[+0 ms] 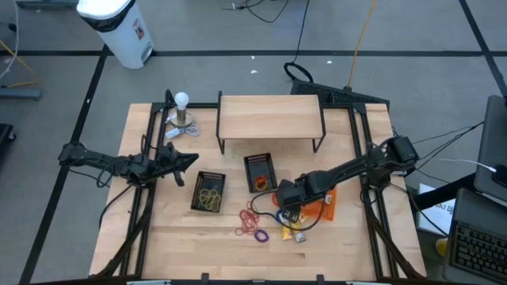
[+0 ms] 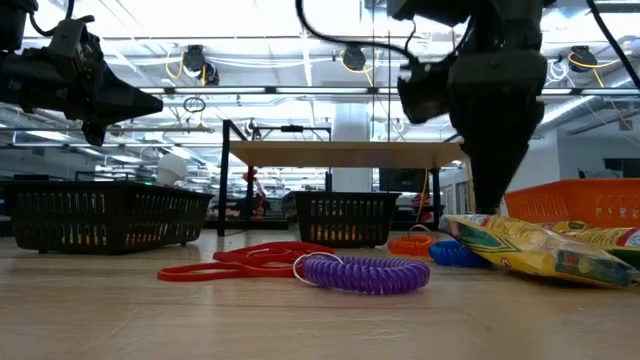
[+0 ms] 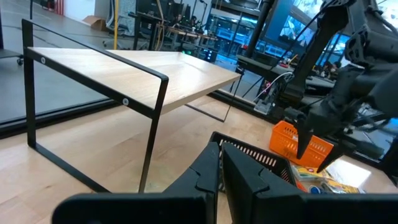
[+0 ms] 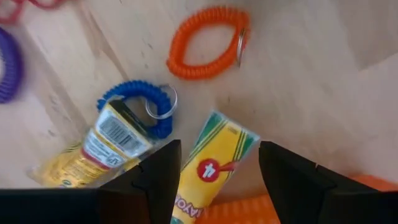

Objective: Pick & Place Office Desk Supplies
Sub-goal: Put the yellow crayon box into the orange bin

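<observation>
- Half open, the right tool [image 4: 217,171] is hanging directly over a yellow crayon packet [image 4: 214,158] lying flat on the surface [image 4: 298,81]; it should be descending straight so its fingers straddle the packet's narrow sides.
- Beside it, the blue coil band [image 4: 140,102] and orange coil band [image 4: 205,43] are lying close, so avoid snagging them.
- Farther off, the left tool [image 1: 184,161] is waiting pressed together, aloft.

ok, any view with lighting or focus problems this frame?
Low view: bright ceiling lights leave the right gripper a dark silhouette, and the near purple coil looks soft. Right wrist view: crayon packet sharp, own fingers blurred. High view: even light, no glare.
</observation>
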`<control>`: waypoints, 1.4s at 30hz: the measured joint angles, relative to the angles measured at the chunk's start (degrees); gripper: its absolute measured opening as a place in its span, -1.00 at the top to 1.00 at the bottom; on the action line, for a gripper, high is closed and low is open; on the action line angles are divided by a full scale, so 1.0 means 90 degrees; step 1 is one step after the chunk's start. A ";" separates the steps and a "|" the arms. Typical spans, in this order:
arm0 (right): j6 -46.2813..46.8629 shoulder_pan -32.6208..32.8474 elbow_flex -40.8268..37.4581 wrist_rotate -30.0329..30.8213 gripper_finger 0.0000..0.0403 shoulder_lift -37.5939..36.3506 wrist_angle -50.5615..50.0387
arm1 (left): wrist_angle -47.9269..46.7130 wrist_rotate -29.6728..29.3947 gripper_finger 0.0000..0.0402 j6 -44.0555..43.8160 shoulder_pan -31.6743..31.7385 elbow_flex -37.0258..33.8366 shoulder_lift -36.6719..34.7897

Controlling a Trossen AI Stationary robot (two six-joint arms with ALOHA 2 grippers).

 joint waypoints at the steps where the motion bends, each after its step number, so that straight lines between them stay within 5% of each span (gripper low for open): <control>1: 0.0036 0.0000 0.0016 -0.0033 -0.01 0.0081 -0.0018 | 0.0000 0.0000 0.90 0.0000 0.0000 0.0000 -0.0001; 35: -0.0401 0.0019 0.0035 -0.0538 0.00 0.0738 0.0086 | -0.0147 -0.0005 0.90 0.0010 0.0000 0.0000 -0.0002; 42: -0.0804 0.0024 0.0032 -0.0537 0.29 0.0721 0.0215 | -0.0143 -0.0005 0.90 -0.0153 0.0000 0.0000 -0.0002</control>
